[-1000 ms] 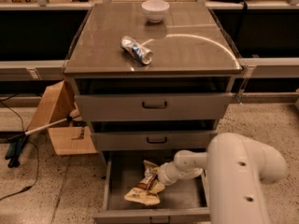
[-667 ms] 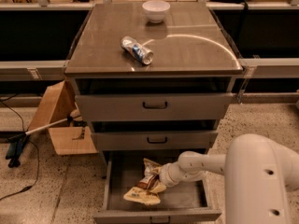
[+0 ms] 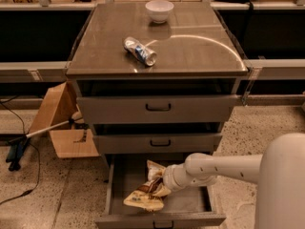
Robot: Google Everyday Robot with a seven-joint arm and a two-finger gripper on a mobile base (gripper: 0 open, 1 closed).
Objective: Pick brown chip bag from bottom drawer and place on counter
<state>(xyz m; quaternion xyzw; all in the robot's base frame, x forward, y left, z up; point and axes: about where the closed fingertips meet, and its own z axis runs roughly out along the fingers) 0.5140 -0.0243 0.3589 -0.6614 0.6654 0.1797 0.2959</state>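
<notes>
The brown chip bag is being lifted, crumpled, out of the open bottom drawer, left of its middle. My gripper reaches over the drawer from the right on the white arm and is at the bag's right side, holding it. The bag hides the gripper's tip. The counter is the glossy top of the cabinet, above the two closed upper drawers.
A crushed silver-blue can and a white bowl sit on the counter. A cardboard box and a white-handled tool lie on the floor left of the cabinet. My arm's bulky white body fills the lower right.
My arm's white body has shifted right and its forearm now stretches longer toward the drawer. The gripper has risen, lifting the bag with it.
</notes>
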